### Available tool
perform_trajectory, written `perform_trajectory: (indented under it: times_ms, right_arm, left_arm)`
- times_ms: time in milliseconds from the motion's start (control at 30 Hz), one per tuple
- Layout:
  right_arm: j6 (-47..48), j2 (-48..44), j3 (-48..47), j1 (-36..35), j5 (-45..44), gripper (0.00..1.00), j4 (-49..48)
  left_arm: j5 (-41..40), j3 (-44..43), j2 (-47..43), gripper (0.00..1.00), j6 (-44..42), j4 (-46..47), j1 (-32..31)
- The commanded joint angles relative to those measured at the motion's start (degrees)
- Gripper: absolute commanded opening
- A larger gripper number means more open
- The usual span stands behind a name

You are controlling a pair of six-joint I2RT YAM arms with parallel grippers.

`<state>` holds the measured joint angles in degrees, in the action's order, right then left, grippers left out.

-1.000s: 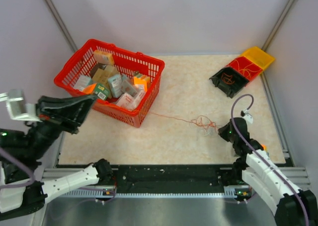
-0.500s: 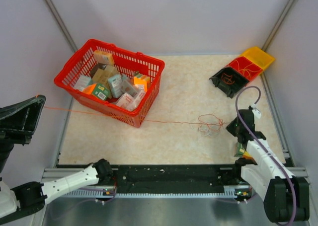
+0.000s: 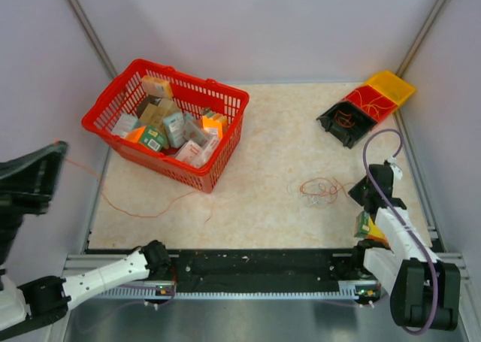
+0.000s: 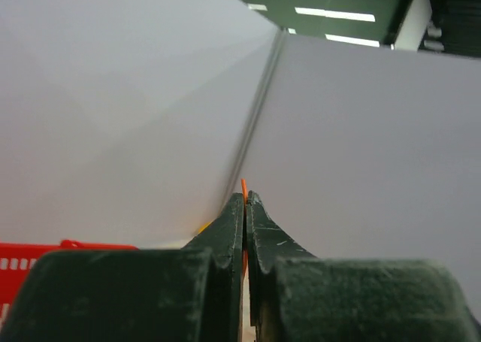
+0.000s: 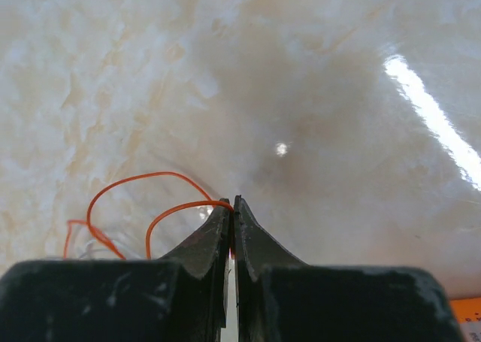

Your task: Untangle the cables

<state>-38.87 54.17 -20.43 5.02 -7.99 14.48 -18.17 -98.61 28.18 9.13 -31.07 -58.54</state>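
Left wrist view: my left gripper (image 4: 245, 201), jaws pressed together, pinches a single orange strand (image 4: 243, 184) at its tips. My right gripper (image 5: 232, 205), equally closed, nips a loop of the cables (image 3: 319, 189), whose tangle lies on the table (image 3: 263, 131) just beside it.

I see my left arm (image 3: 98, 274) swung far out to its left with the left pincer (image 4: 245, 203) lifted and clamped tight on one orange strand of the cables (image 4: 243, 186), while my right arm (image 3: 394, 240) sits folded close to its base, the right pincer (image 5: 232, 207) tipped downward and pinched shut on another orange strand.
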Motion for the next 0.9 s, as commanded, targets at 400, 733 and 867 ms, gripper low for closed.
perform_trajectory:
  times_ms: [400,733,867]
  right_arm:
    - [11.7,-5.9,-6.5,-3.4,20.8,0.31,-0.9]
    - [14.9,-15.4,-9.9,-11.3,19.2,0.77,6.6]
    - [14.5,-15.3,-10.5,-17.7,18.8,0.81,5.9]
  left_arm:
    - [26.6,10.1,27.5,0.00,14.0,14.9,0.0]
    - [21.9,14.5,29.1,0.00,13.9,16.4,0.3]
    - [15.7,21.7,27.3,0.00,14.2,16.8,0.2]
